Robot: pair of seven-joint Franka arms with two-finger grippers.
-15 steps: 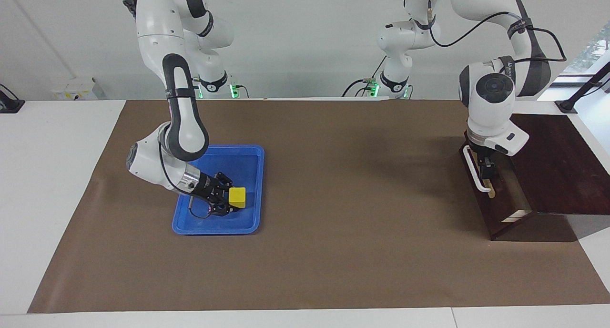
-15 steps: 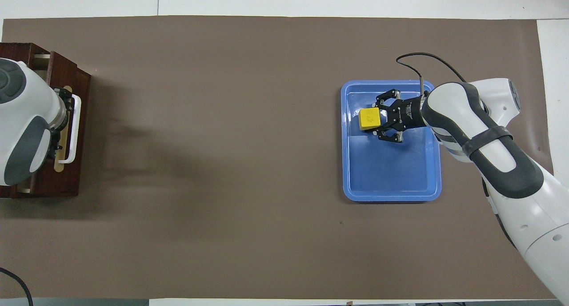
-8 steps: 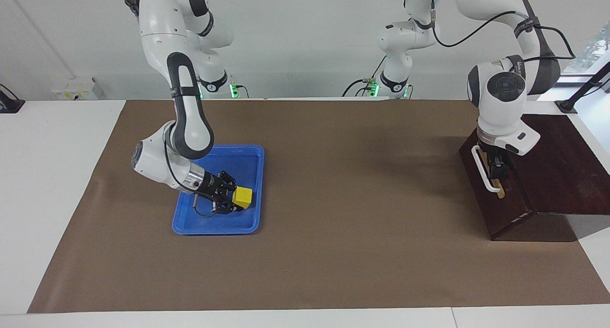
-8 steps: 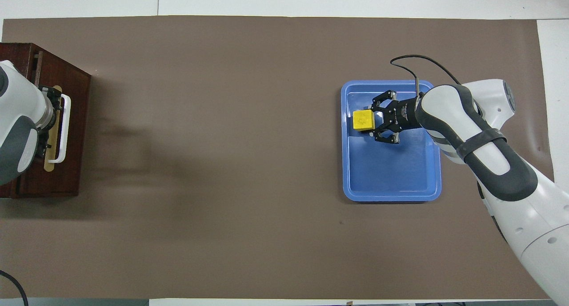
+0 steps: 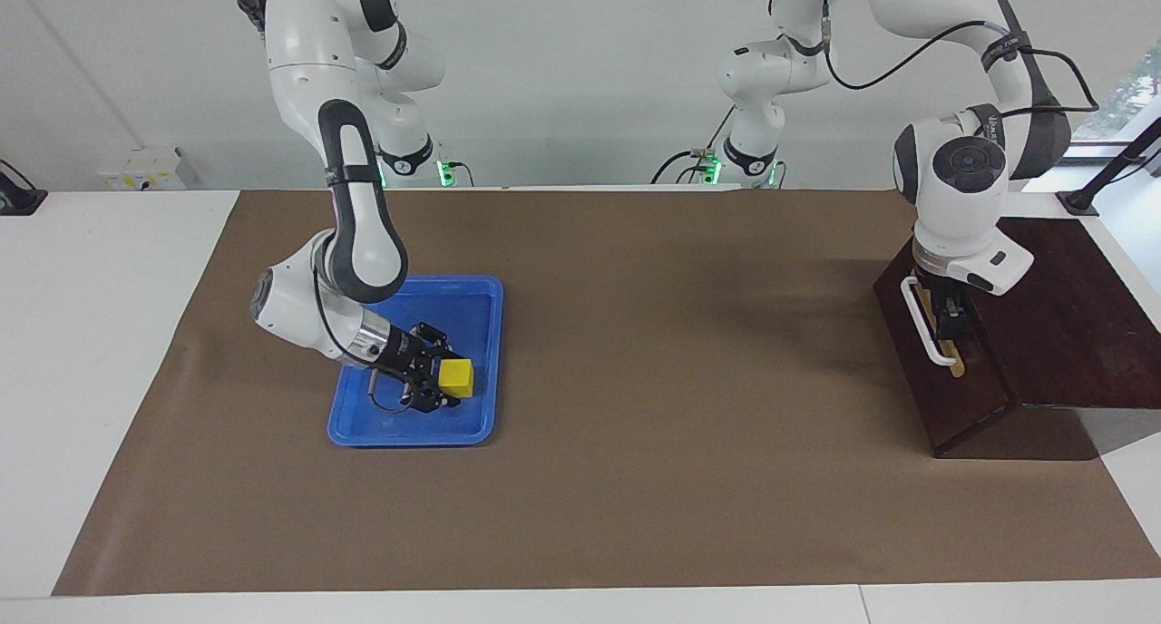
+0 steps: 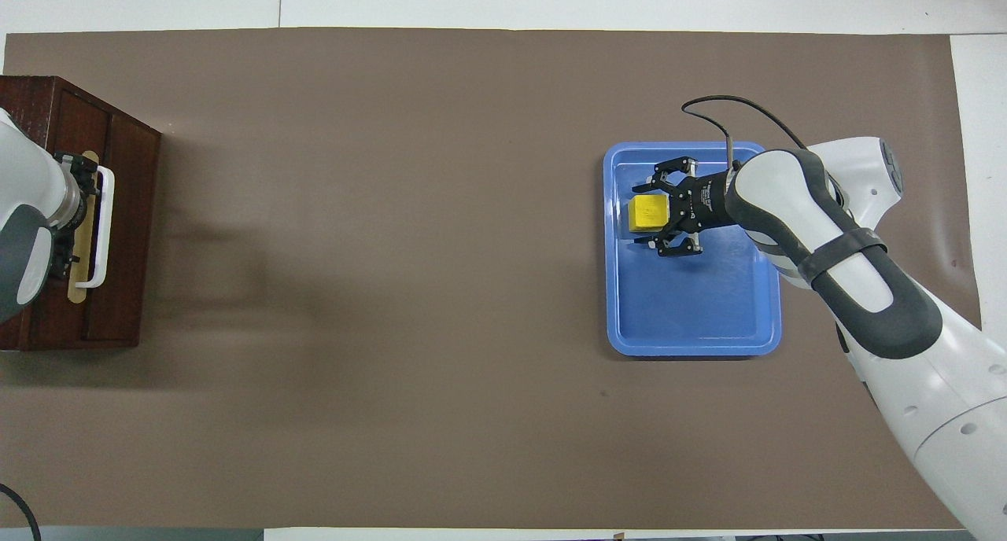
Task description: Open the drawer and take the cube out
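The yellow cube (image 5: pixel 456 378) (image 6: pixel 650 213) sits in the blue tray (image 5: pixel 472 307) (image 6: pixel 692 321), at the tray's end farther from the robots. My right gripper (image 5: pixel 444 379) (image 6: pixel 639 214) is low in the tray and open, one finger on each side of the cube and a small gap at each. The dark wooden drawer (image 5: pixel 963 388) (image 6: pixel 126 234) is pushed flush into its box at the left arm's end of the table. My left gripper (image 5: pixel 945 320) (image 6: pixel 69 211) is open, tucked between the white bar handle (image 5: pixel 923 320) (image 6: pixel 106 226) and the drawer front.
A brown mat (image 5: pixel 680 406) covers the table between the tray and the wooden box (image 5: pixel 1070 316). The right arm's forearm hangs over the tray's end toward the right arm's end of the table.
The drawer, partly open a second ago, has slid shut with the left gripper at its handle. The right gripper let go of the cube in the tray and opened around it.
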